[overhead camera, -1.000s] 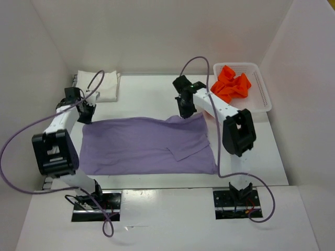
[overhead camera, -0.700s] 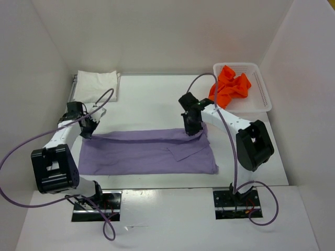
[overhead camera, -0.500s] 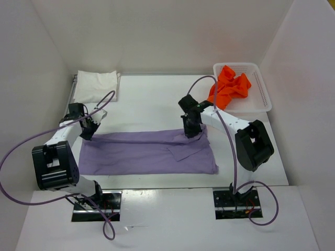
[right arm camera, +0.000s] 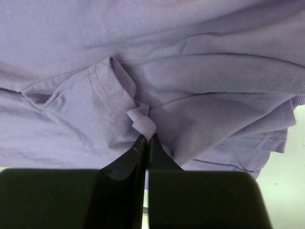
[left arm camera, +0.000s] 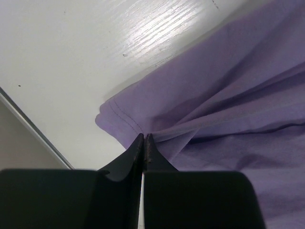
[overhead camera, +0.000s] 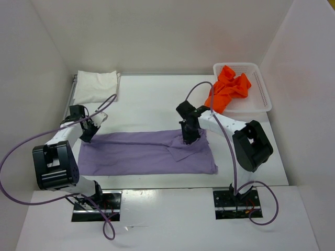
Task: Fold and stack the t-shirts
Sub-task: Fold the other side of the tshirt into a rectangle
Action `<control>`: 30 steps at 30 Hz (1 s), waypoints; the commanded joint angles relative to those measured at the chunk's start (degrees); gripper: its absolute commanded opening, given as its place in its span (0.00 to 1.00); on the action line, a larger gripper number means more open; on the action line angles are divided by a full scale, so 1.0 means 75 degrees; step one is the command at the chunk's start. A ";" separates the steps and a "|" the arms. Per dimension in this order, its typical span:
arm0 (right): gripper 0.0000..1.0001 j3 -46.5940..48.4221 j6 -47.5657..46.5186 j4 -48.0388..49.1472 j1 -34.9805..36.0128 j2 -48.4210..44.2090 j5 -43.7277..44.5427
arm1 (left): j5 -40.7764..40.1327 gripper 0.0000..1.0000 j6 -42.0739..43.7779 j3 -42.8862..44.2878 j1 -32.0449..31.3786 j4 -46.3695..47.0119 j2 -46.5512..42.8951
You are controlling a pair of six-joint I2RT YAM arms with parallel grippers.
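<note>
A purple t-shirt (overhead camera: pixel 141 151) lies across the near half of the table, its far part doubled toward me. My left gripper (overhead camera: pixel 87 135) is shut on the shirt's far left corner; the left wrist view shows the hem (left arm camera: pixel 125 121) pinched at the closed fingertips. My right gripper (overhead camera: pixel 188 138) is shut on the far right edge; the right wrist view shows a small roll of purple fabric (right arm camera: pixel 143 123) caught between the tips. A folded white t-shirt (overhead camera: pixel 95 85) lies at the far left. Orange t-shirts (overhead camera: pixel 230 86) are heaped in the basket.
A white mesh basket (overhead camera: pixel 260 89) stands at the far right. White walls close the table on the left, back and right. The table's left edge (left arm camera: pixel 33 129) runs close to my left gripper. Purple cables loop over both arms.
Both grippers have pulled the shirt's far edge toward me, from the table's far half down over the near part. The shirt now shows as a narrower, doubled band.
</note>
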 commanded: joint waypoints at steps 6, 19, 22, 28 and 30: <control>0.00 0.0697 -0.0035 -0.0137 0.0103 -0.0013 0.0676 | -0.0066 0.00 -0.0748 0.1165 0.0009 0.0586 0.0073; 0.00 0.0970 0.0069 -0.0337 0.0103 0.0058 0.1029 | -0.0345 0.00 -0.1160 0.1145 -0.0225 0.1043 0.0191; 0.00 0.0536 0.0151 -0.0337 0.0103 -0.0154 0.0806 | -0.0416 0.00 -0.0949 0.0711 -0.0225 0.0752 -0.0043; 0.00 -0.0005 0.0315 -0.0045 0.0172 -0.0365 0.0524 | -0.0651 0.00 -0.0528 0.0113 -0.0225 0.0412 -0.0665; 0.00 -0.0088 0.0397 0.0025 0.0173 -0.0365 0.0524 | -0.0896 0.00 -0.0456 -0.0075 -0.0225 0.0342 -0.0665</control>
